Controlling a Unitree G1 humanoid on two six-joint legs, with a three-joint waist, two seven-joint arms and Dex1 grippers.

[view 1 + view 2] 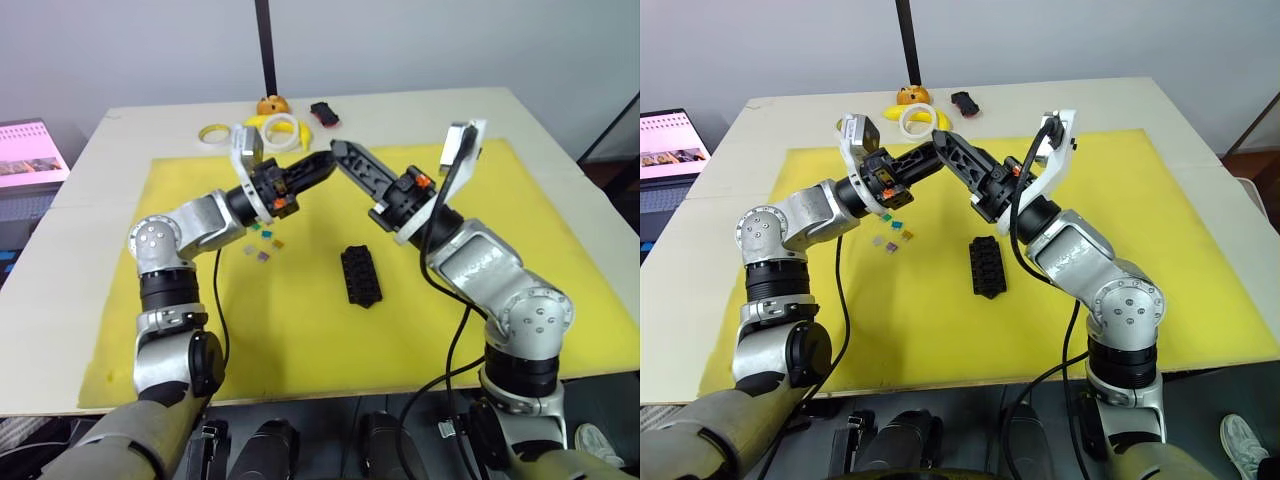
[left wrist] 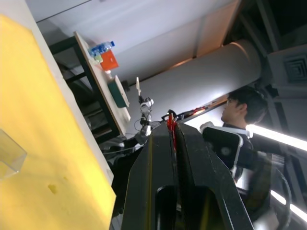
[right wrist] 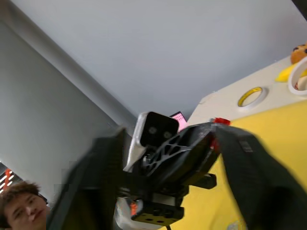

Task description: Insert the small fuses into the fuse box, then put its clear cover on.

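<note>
Fuse (image 2: 171, 128), a red one, sits pinched in my closed left gripper (image 1: 325, 163), held up tip to tip with the right gripper (image 1: 338, 150). The right is half open. Box (image 1: 361, 274) lies below on the mat (image 1: 500, 300), nearer the right arm, long axis running away from me.

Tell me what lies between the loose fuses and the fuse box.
Only bare yellow mat separates the small fuses from the fuse box, seen in both eye views.

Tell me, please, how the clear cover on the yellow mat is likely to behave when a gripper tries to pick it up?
The clear cover looks like a thin-walled, hollow plastic shell, so it is probably light and fairly stiff. Its glossy faces suggest that it could slip between fingers. Lying flat on the yellow mat, it should slide rather than roll if pushed.
</note>
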